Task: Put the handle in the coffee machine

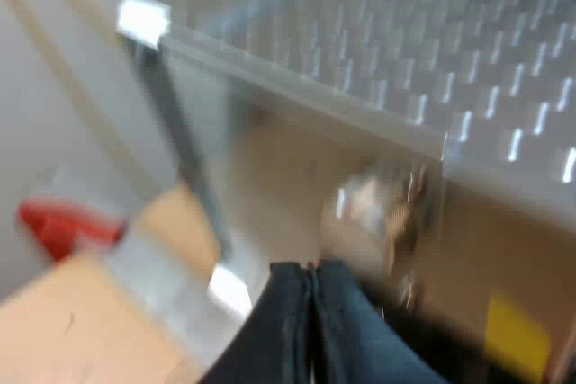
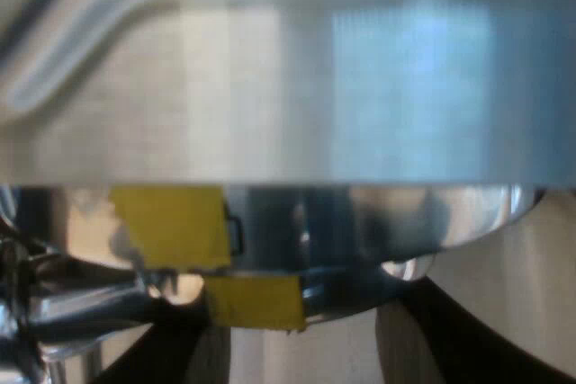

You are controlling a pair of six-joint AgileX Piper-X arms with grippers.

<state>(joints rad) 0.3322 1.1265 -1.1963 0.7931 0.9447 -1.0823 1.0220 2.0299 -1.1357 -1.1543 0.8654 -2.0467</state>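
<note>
No writing, brand, number or sign can be read anywhere; the two yellow tape patches (image 2: 169,225) under the espresso machine (image 2: 288,105) metal front are plain, one at five o'clock of the other.

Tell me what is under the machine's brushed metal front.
A shiny metal part with two yellow tape pieces sits right under the machine's front. How it joins the machine above is covered by that front.

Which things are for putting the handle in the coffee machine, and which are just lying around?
For the job: coffee machine, handle's red end, right gripper.
Just lying about: yellow tape on the machine.
</note>
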